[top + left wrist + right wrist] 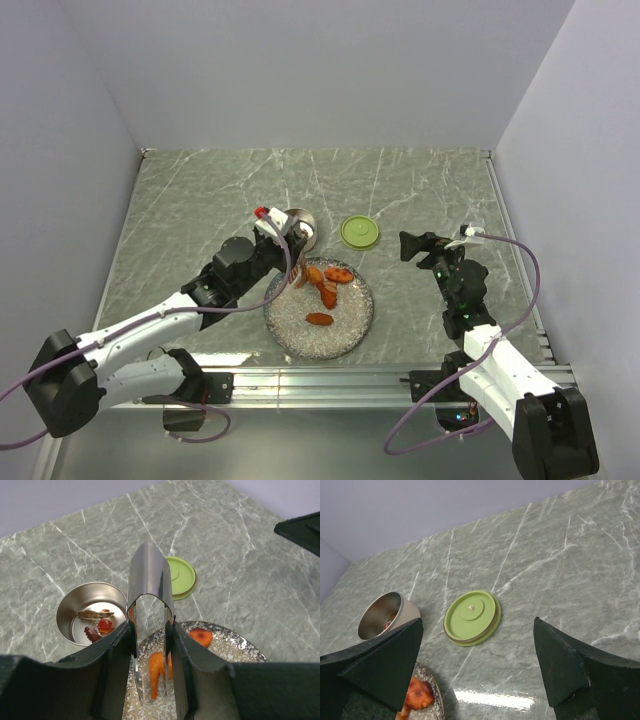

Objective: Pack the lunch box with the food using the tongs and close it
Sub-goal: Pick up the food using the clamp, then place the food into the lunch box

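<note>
Left wrist view is showing the left gripper (pixel 150 630) squeezing the tongs (pixel 150 575), their tips reaching down by an orange piece of food (pixel 156 670) on the speckled plate (pixel 235 647). The lunch box (pixel 67 612) is sitting just beside the plate's far rim, holding a few pieces. The right gripper (pixel 477 625) is hovering with jaws spread wide near the green lid (pixel 470 617), bare marble table (pixel 570 555) lying around it.
</note>
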